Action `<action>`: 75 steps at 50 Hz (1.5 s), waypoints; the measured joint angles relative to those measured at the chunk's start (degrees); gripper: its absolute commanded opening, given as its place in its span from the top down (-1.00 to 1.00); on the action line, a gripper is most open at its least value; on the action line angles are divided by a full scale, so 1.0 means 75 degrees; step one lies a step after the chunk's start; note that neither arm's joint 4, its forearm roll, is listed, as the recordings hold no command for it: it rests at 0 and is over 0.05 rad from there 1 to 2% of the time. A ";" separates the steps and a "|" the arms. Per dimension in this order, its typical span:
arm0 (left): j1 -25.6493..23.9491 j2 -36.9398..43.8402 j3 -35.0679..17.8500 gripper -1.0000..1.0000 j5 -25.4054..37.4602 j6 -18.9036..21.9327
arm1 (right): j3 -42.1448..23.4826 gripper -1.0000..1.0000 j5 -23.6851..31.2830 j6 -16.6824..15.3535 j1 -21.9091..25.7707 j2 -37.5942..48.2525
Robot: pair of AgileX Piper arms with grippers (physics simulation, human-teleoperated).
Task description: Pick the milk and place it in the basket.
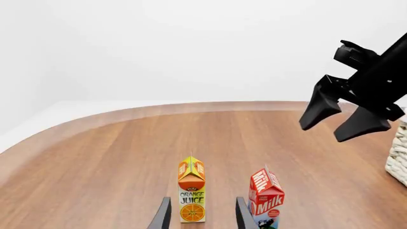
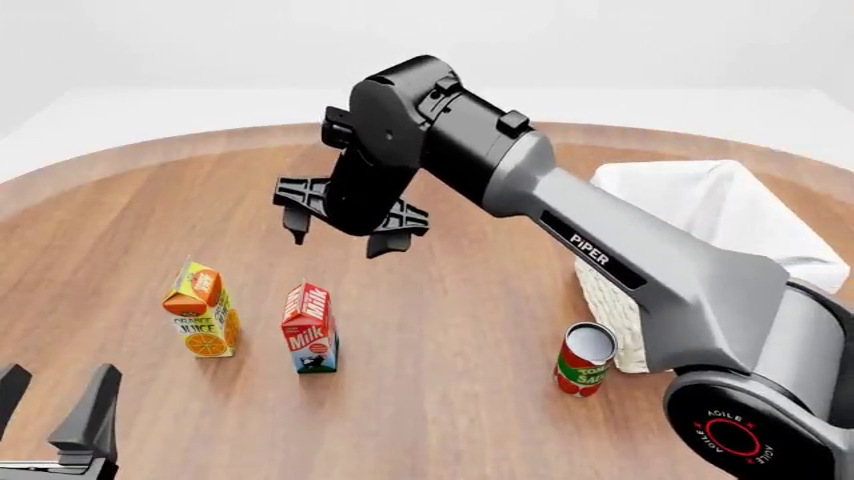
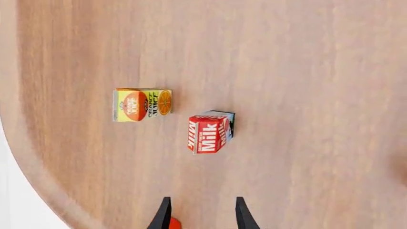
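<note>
The milk (image 2: 310,328) stands upright on the wooden table, red top over a blue and white base. It also shows in the left wrist view (image 1: 266,198) and the right wrist view (image 3: 208,132). My right gripper (image 2: 336,243) is open and empty, pointing down, hanging well above the table a little beyond the milk. It also shows in its own view (image 3: 202,217) and in the left wrist view (image 1: 324,131). My left gripper (image 2: 51,395) is open and empty, low at the near left edge, short of the cartons (image 1: 203,217). The basket (image 2: 721,220) stands at the right.
An orange juice carton (image 2: 203,310) stands upright just left of the milk; the left wrist view (image 1: 191,195) has it in line with my left fingers. A red can (image 2: 585,358) stands in front of the basket's near corner. The right arm spans the table's middle.
</note>
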 measured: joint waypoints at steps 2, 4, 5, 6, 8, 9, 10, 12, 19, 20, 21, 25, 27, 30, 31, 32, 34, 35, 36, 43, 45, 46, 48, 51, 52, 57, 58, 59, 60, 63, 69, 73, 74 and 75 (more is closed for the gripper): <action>0.0000 0.0000 0.0000 -1.00 0.0000 0.0000 | -0.0006 -1.00 0.0005 0.0046 -0.0004 0.0025; 0.0000 0.0000 0.0000 -1.00 0.0000 0.0000 | -0.0020 -1.00 0.0009 0.0092 -0.0003 0.0055; 0.0000 0.0000 0.0000 -1.00 0.0000 0.0000 | -0.0029 -1.00 0.0011 0.0115 0.0000 0.0073; 0.0000 0.0000 0.0000 -1.00 0.0000 0.0000 | -0.0039 -1.00 0.0013 0.0139 0.0006 0.0092; 0.0000 0.0000 0.0000 -1.00 0.0000 0.0000 | -0.0054 -1.00 0.0016 0.0182 0.0020 0.0127; 0.0000 0.0000 0.0000 -1.00 0.0000 0.0000 | -0.0064 -1.00 0.0017 0.0202 0.0026 0.0144; 0.0000 0.0000 0.0000 -1.00 0.0000 0.0000 | -0.0077 -1.00 0.0018 0.0222 0.0033 0.0163; 0.0000 0.0000 0.0000 -1.00 0.0000 0.0000 | -0.0102 -1.00 0.0019 0.0261 0.0044 0.0202; 0.0000 0.0000 0.0000 -1.00 0.0000 0.0000 | -0.0206 -1.00 0.0017 0.0381 0.0093 0.0365; 0.0000 0.0000 0.0000 -1.00 0.0000 0.0000 | -0.0224 -1.00 0.0015 0.0397 0.0100 0.0391; 0.0000 0.0000 0.0000 -1.00 0.0000 0.0000 | -0.0239 -1.00 0.0013 0.0411 0.0106 0.0416; 0.0000 0.0000 0.0000 -1.00 0.0000 0.0000 | -0.0305 -1.00 0.0002 0.0463 0.0132 0.0508; 0.0000 0.0000 0.0000 -1.00 0.0000 0.0000 | -0.0344 -1.00 -0.0002 0.0483 0.0150 0.0557; 0.0000 0.0000 0.0000 -1.00 0.0000 0.0000 | -0.0405 -1.00 -0.0019 0.0503 0.0179 0.0636; 0.0000 0.0000 0.0000 -1.00 0.0000 0.0000 | -0.0425 -1.00 -0.0027 0.0512 0.0191 0.0665; 0.0000 0.0000 0.0000 -1.00 0.0000 0.0000 | -0.0442 -1.00 -0.0035 0.0517 0.0202 0.0694; 0.0000 0.0000 0.0000 -1.00 0.0000 0.0000 | -0.0475 -1.00 -0.0052 0.0523 0.0219 0.0754; 0.0000 0.0000 0.0000 -1.00 0.0000 0.0000 | -0.0491 -1.00 -0.0059 0.0526 0.0227 0.0783; 0.0000 0.0000 0.0000 -1.00 0.0000 0.0000 | -0.0510 -1.00 -0.0065 0.0529 0.0234 0.0812; 0.0000 0.0000 0.0000 -1.00 0.0000 0.0000 | -0.0646 -1.00 -0.0084 0.0530 0.0277 0.1016; 0.0000 0.0000 0.0000 -1.00 0.0000 0.0000 | -0.0675 -1.00 -0.0090 0.0528 0.0290 0.1075; 0.0000 0.0000 0.0000 -1.00 0.0000 0.0000 | -0.0683 -1.00 -0.0096 0.0528 0.0296 0.1102; 0.0000 0.0000 0.0000 -1.00 0.0000 0.0000 | -0.0695 -1.00 -0.0109 0.0525 0.0304 0.1153; 0.0000 0.0000 0.0000 -1.00 0.0000 0.0000 | -0.0698 -1.00 -0.0138 0.0518 0.0309 0.1221; 0.0000 0.0000 0.0000 -1.00 0.0000 0.0000 | -0.0698 -1.00 -0.0149 0.0523 0.0315 0.1242; 0.0000 0.0000 0.0000 -1.00 0.0000 0.0000 | -0.0681 -1.00 -0.0202 0.0532 0.0334 0.1335; 0.0000 0.0000 0.0000 -1.00 0.0000 0.0000 | -0.0672 -1.00 -0.0217 0.0536 0.0338 0.1352; 0.0000 0.0000 0.0000 -1.00 0.0000 0.0000 | -0.0665 -1.00 -0.0231 0.0533 0.0340 0.1369; 0.0000 0.0000 0.0000 -1.00 0.0000 0.0000 | -0.0659 -1.00 -0.0243 0.0531 0.0340 0.1384; 0.0000 0.0000 0.0000 -1.00 0.0000 0.0000 | -0.0622 -1.00 -0.0297 0.0529 0.0342 0.1432; 0.0000 0.0000 0.0000 -1.00 0.0000 0.0000 | -0.0572 -1.00 -0.0381 0.0533 0.0356 0.1535; 0.0000 0.0000 0.0000 -1.00 0.0000 0.0000 | -0.0570 -1.00 -0.0408 0.0534 0.0365 0.1607; 0.0000 0.0000 0.0000 -1.00 0.0000 0.0000 | -0.0575 -1.00 -0.0414 0.0534 0.0366 0.1626; 0.0000 0.0000 0.0000 -1.00 0.0000 0.0000 | -0.0578 -1.00 -0.0418 0.0534 0.0367 0.1643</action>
